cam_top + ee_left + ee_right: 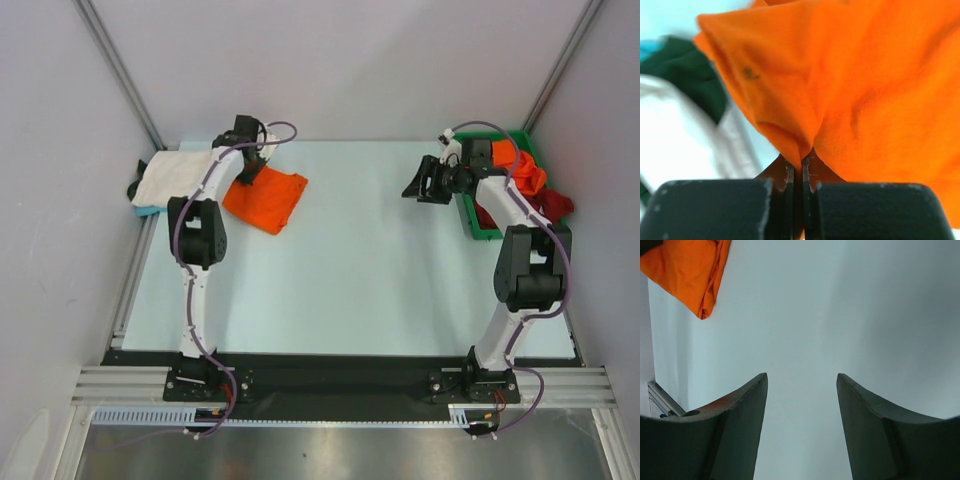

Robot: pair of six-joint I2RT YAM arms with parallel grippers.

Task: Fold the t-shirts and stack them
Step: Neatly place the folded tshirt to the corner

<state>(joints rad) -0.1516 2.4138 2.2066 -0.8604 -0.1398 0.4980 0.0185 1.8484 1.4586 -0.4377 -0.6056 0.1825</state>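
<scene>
An orange t-shirt (pixel 266 200), folded, lies at the back left of the table. My left gripper (pixel 246 166) is at its far left edge, and in the left wrist view the left gripper (pixel 802 162) is shut on a pinched fold of that orange t-shirt (pixel 865 100). A white t-shirt (pixel 175 177) tops a pile just left of it, seen as the white t-shirt (pixel 675 140) in the wrist view. My right gripper (pixel 424 185) hangs open over bare table; the right gripper (pixel 802 377) has nothing between its fingers.
A green bin (pixel 478 234) at the back right holds an orange t-shirt (pixel 528 172) and a dark red one (pixel 556 206). Dark green cloth (pixel 690 75) and a teal layer (pixel 148 210) lie under the white shirt. Walls and frame posts close in the back and sides.
</scene>
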